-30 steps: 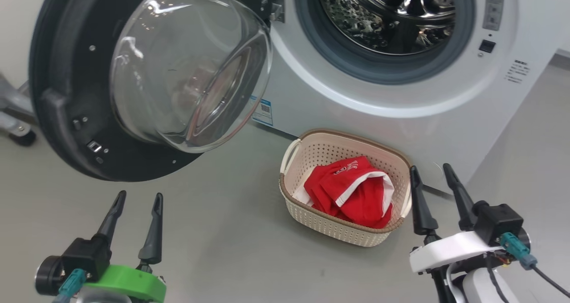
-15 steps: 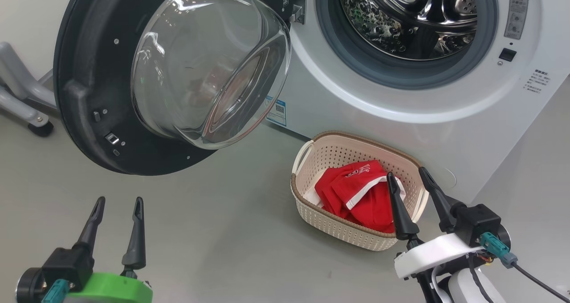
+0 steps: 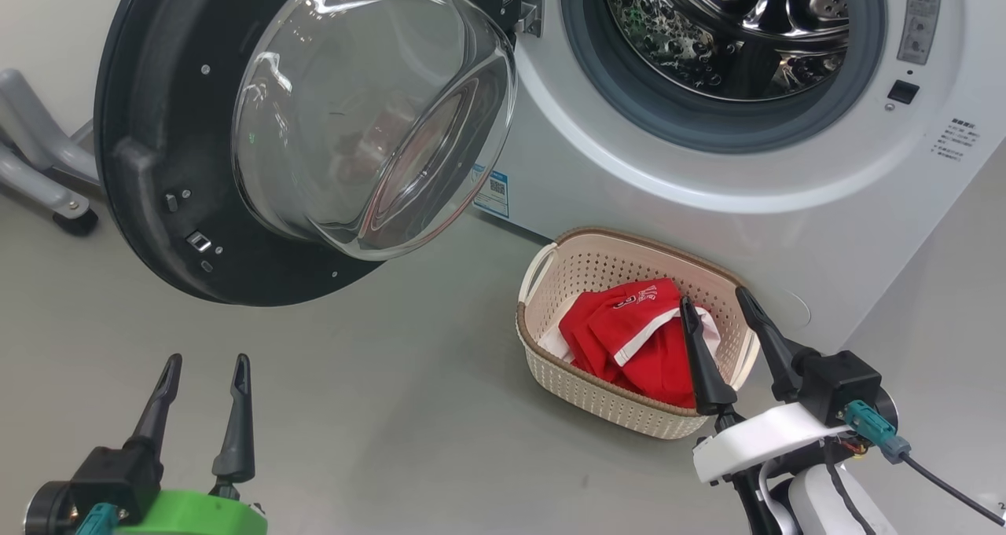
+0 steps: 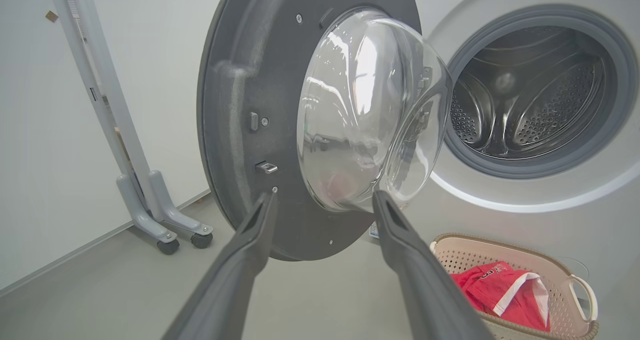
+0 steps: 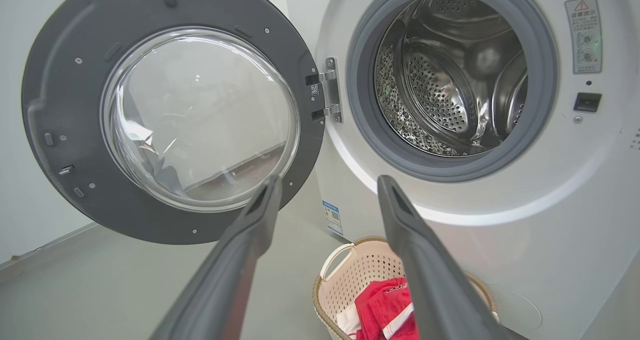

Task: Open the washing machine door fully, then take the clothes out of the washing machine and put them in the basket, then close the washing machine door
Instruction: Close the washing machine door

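Head view: left gripper (image 3: 208, 360) low at lower left, fingers pointing up the frame, jaws wide apart, nothing held, hanging over bare grey floor (image 3: 393, 425) in front of the washing machine door (image 3: 157, 174). Right gripper (image 3: 715, 299) at lower right on its white wrist, tilted a bit left, also spread wide and holding nothing. Its left finger overlaps the clothes (image 3: 629, 335) in picture, its right finger crosses the right rim of the basket (image 3: 605, 264); contact cannot be told. Red clothes with white trim lie bunched in the basket, which stands on the floor just in front of the washing machine (image 3: 707, 221). Door swung fully out to the left, glass bowl (image 3: 369, 111) facing the robot. Drum (image 3: 731, 24) opening exposed

Against a second ago: camera shifted, whole scene sits further right. Right gripper was right of the basket, now over its right side. Both grippers just as wide open as before

Left wrist view: both fingers (image 4: 250, 245) spread, aimed at the door's lower rim and glass bowl. Basket with clothes at lower right, wheeled grey stand (image 4: 150, 205) at left

Right wrist view: fingers (image 5: 250, 230) spread, aimed between the door and the drum opening, hinge (image 5: 330, 95) above, basket with clothes low between them
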`<state>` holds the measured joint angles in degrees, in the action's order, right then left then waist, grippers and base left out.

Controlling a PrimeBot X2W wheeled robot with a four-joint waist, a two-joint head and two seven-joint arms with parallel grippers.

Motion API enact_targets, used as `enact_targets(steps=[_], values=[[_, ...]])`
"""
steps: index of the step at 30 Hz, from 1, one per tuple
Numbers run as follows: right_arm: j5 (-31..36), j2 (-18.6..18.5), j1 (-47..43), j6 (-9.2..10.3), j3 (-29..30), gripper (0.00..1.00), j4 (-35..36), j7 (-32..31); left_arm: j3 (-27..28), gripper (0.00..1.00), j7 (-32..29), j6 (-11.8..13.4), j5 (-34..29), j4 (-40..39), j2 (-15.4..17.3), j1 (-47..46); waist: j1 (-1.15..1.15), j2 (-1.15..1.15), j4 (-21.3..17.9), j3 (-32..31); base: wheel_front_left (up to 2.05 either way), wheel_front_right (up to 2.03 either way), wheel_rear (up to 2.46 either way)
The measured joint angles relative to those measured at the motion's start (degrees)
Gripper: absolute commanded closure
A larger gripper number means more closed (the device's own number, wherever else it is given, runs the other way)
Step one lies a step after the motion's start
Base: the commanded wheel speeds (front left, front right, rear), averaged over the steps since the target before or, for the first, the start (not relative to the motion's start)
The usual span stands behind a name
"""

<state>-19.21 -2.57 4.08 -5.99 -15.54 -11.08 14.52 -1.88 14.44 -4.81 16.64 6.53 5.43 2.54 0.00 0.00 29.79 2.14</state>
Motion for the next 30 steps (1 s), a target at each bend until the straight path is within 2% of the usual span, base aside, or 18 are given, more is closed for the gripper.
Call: enact_targets(steps=[28, 29, 30], values=[[-0.02, -0.03, 1.27, -0.43, -0.24, 0.00, -1.00, 0.00, 0.55, 0.00, 0.00, 0.55, 0.16, -1.52, -0.18, 0.82, 0.00, 0.00, 0.07, 0.49, 0.00, 0.00, 0.00], [-0.02, -0.03, 1.27, -0.43, -0.23, 0.00, -1.00, 0.00, 0.53, 0.07, 0.00, 0.55, 0.25, -1.53, -0.18, 0.85, 0.01, 0.00, 0.06, 0.54, 0.00, 0.00, 0.00], [-0.02, -0.03, 1.27, -0.43, -0.22, 0.00, -1.00, 0.00, 0.52, 0.49, 0.00, 0.55, 0.30, -1.54, -0.18, 0.86, 0.00, 0.00, 0.06, 0.60, 0.00, 0.00, 0.00]])
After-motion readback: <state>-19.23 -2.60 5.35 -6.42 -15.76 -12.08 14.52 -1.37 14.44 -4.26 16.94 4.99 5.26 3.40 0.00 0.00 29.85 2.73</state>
